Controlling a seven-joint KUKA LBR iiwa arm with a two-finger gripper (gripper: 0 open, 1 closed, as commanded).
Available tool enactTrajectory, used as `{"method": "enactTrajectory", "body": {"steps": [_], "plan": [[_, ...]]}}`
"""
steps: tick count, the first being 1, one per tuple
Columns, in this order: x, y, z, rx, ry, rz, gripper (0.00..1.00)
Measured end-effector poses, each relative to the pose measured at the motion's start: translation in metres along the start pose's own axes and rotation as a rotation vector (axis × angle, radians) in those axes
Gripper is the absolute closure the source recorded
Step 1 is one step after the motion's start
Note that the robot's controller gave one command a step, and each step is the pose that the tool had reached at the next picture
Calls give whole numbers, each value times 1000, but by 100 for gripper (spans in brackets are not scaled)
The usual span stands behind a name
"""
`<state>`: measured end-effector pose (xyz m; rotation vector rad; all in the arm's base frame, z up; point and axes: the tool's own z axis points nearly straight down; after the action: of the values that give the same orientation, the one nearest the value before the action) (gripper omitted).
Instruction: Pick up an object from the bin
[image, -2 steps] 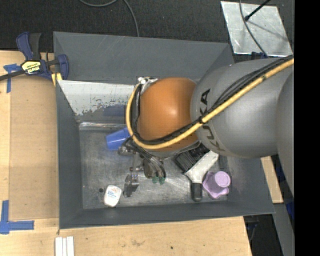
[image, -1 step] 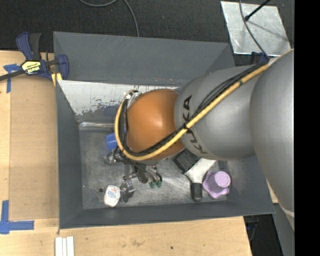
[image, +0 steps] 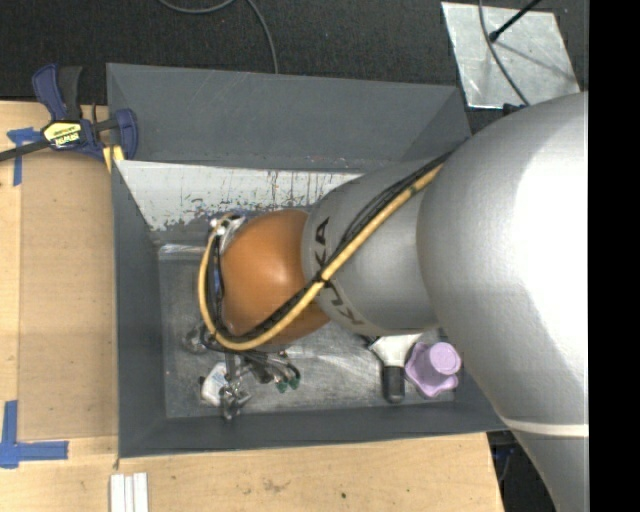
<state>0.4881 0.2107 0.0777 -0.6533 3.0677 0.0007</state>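
Grey arm (image: 480, 260) is nearest cam, coming in from right over grey bin (image: 140, 300). Orange wrist cover (image: 260, 265), w/ black & yellow cables round it, sits mid-bin. Lilac cap-shaped thing (image: 433, 367) lies at bin's lower right, w/ white piece (image: 398, 349) & small black cylinder (image: 393, 383) just beside it. Tool (image: 237, 392) is low at lower-left floor, over small white crumpled thing (image: 214, 385). Tiny green bit (image: 287, 381) is near. Can't tell tool's state.

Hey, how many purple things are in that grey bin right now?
1: a lilac lobed plastic piece in the lower right of the grey metal bin, beside a small black cylinder. The robot arm may hide more.
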Motion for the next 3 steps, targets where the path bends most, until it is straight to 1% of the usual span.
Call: {"method": "enactTrajectory", "body": {"steps": [1,2,3], "plan": [[-1,5,0,0,-6,-142,0],[4,-3,2,0,-1,-278,0],[1,-5,3,-1,-8,-322,100]]}}
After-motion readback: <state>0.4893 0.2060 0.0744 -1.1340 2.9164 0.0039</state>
